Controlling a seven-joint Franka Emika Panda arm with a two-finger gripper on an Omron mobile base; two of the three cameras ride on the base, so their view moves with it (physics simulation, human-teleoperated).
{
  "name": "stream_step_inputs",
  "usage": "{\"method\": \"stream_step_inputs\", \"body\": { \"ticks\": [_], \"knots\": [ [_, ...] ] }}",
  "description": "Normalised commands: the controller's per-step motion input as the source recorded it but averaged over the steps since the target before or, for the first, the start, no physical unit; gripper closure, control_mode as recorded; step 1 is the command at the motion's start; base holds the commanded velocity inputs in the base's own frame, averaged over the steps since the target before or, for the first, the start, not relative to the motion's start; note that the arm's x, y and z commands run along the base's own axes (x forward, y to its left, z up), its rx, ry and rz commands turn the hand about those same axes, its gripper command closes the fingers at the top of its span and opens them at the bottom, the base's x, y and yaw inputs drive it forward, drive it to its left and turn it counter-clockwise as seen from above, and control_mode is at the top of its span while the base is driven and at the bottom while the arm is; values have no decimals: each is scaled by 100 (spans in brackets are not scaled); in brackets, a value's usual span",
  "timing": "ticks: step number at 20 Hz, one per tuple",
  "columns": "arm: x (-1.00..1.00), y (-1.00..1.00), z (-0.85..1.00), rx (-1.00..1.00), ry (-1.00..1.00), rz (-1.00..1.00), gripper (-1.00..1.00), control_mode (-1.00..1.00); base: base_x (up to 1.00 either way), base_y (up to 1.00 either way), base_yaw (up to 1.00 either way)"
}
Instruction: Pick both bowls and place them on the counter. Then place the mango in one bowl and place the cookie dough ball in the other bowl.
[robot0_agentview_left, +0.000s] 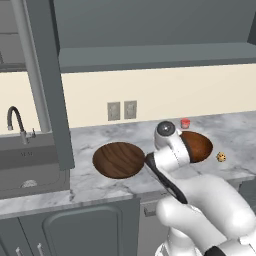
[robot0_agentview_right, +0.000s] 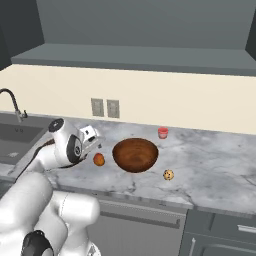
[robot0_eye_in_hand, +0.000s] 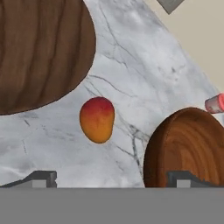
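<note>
Both bowls sit on the counter (robot0_eye_in_hand: 144, 65), so we judge the mango (robot0_eye_in_hand: 97, 119) comes next. It lies ahead of our hand (robot0_eye_in_hand: 111, 177), between the dark bowl (robot0_eye_in_hand: 39, 48) and the reddish bowl (robot0_eye_in_hand: 188, 148), touching neither. Our hand stands wide and holds nothing. We expect the mango to be light, firm and smooth, apt to roll; we would take it across its narrow middle.

Two wooden bowls are counted on the table (robot0_agentview_right: 215, 175): one wide dark brown bowl (robot0_agentview_left: 119, 159) and one deeper reddish-brown bowl (robot0_agentview_right: 135, 154). One mango (robot0_eye_in_hand: 97, 119), one cookie dough ball (robot0_agentview_right: 168, 175) and one small red cylinder (robot0_agentview_right: 163, 132) are counted. Two wall outlets (robot0_agentview_left: 122, 110) and one faucet (robot0_agentview_left: 16, 124) are seen.
</note>
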Motion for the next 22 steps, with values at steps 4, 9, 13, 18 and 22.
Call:
{"method": "stream_step_inputs", "body": {
  "ticks": [4, 9, 13, 18, 22],
  "knots": [
    [28, 1, -28, 0, 14, 1, -100, -100, 0, 0, 0],
    [22, 2, -23, 0, 10, 1, -100, -100, 0, 0, 0],
    [21, 4, -20, 0, 6, 0, -100, -100, 0, 0, 0],
    [15, 0, -28, 0, 2, 1, -100, -100, 0, 0, 0],
    [0, 0, -28, 0, 1, 2, -100, -100, 0, 0, 0]
  ]
}}
